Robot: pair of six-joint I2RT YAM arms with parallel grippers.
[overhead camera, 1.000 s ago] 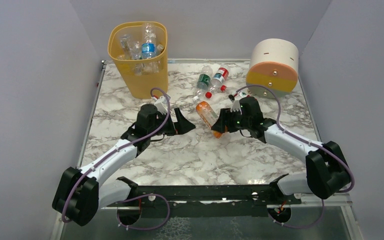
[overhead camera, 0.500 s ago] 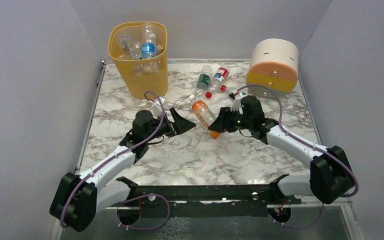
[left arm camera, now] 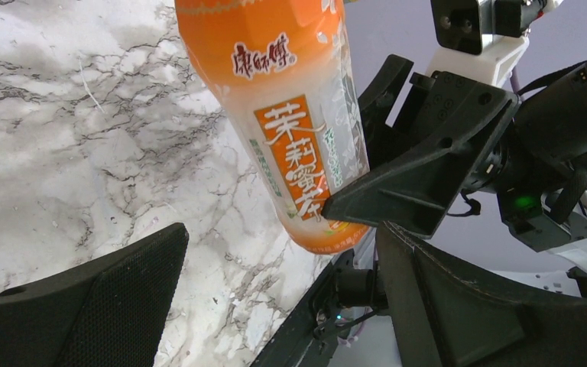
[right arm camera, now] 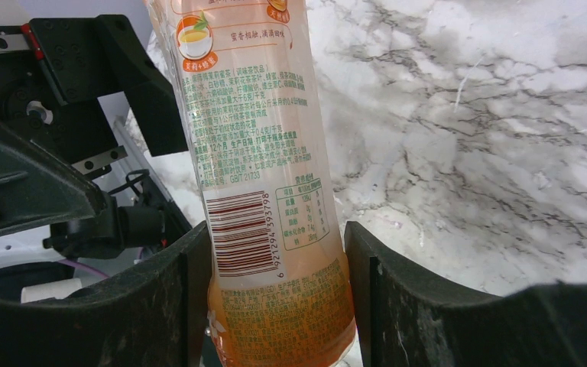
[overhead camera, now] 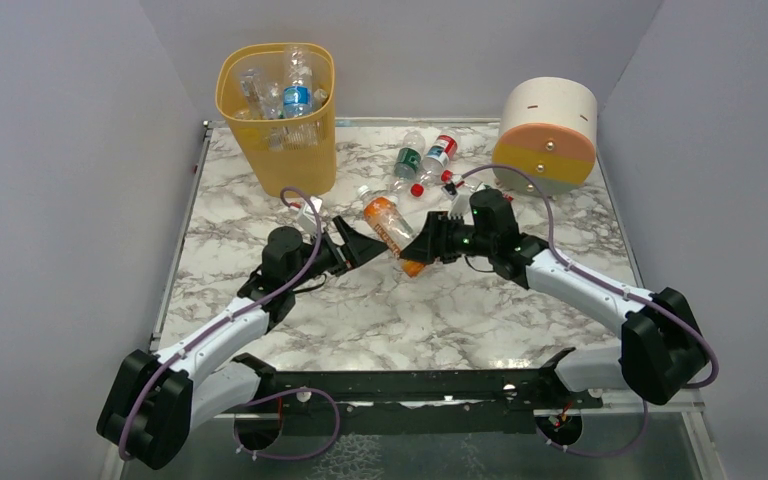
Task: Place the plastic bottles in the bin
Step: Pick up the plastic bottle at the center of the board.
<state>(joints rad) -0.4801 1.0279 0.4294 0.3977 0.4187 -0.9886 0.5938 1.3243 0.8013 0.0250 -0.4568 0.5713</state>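
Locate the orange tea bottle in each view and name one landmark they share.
Top external: orange tea bottle at centre, tilted, base in the right gripper.
Left wrist: the bottle hangs from top centre to mid-frame.
Right wrist: the bottle fills the centre, between the gripper's fingers.
Shared landmark: the marble table.

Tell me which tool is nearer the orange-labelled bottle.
Right. The right tool is shut on the orange-labelled bottle near its base. The left tool is open close beside the bottle on its left, with no contact visible.
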